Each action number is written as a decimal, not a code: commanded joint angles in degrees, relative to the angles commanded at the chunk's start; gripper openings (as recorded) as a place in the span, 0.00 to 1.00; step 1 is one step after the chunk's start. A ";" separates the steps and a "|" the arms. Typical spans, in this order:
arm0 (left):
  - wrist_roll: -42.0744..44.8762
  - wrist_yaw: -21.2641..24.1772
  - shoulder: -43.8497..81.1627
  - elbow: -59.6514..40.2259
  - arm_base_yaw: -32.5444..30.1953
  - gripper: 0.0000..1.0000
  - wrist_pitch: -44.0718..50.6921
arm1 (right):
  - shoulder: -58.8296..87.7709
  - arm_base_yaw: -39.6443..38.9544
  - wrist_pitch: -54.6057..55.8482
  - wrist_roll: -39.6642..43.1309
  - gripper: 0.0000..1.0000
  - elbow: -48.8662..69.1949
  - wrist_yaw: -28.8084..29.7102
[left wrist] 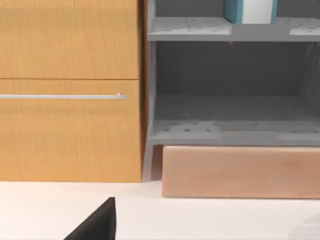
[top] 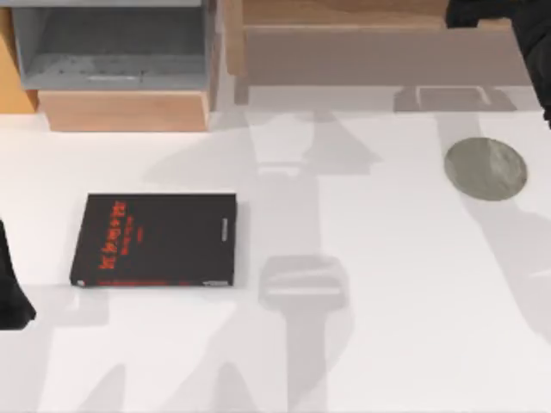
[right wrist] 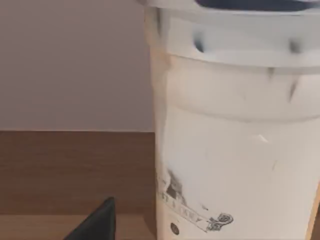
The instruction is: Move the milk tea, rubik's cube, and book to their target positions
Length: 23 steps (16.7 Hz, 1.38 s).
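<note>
Two arms at frame edges, top view: left gripper (top: 13, 297) by table's left edge, right gripper (top: 516, 34) top-right nr milk tea (right wrist: 235, 130); jaw state undeterminable, both.

I work at a white table (top: 387, 301) in a rendered room that looks like a home study: a wooden cabinet (left wrist: 70, 90) with a metal handle (left wrist: 60, 96), grey shelves (left wrist: 230, 130), a black book (top: 155, 239).
</note>
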<state>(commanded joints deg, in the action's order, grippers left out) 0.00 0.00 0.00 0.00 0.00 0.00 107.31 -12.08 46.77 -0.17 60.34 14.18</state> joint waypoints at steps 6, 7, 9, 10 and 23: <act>0.00 0.00 0.00 0.00 0.00 1.00 0.00 | 9.38 1.55 -4.15 0.06 1.00 13.68 -1.40; 0.00 0.00 0.00 0.00 0.00 1.00 0.00 | 10.55 1.77 -4.77 0.07 1.00 15.51 -1.61; 0.00 0.00 0.00 0.00 0.00 1.00 0.00 | 11.93 2.00 -5.37 0.08 1.00 17.38 -1.81; 0.00 0.00 0.00 0.00 0.00 1.00 0.00 | 12.00 2.00 -5.39 0.08 1.00 17.47 -1.82; 0.00 0.00 0.00 0.00 0.00 1.00 0.00 | 12.00 2.00 -5.39 0.08 0.25 17.47 -1.82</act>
<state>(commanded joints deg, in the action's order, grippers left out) 0.00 0.00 0.00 0.00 0.00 0.00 119.31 -10.07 41.38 -0.09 77.81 12.36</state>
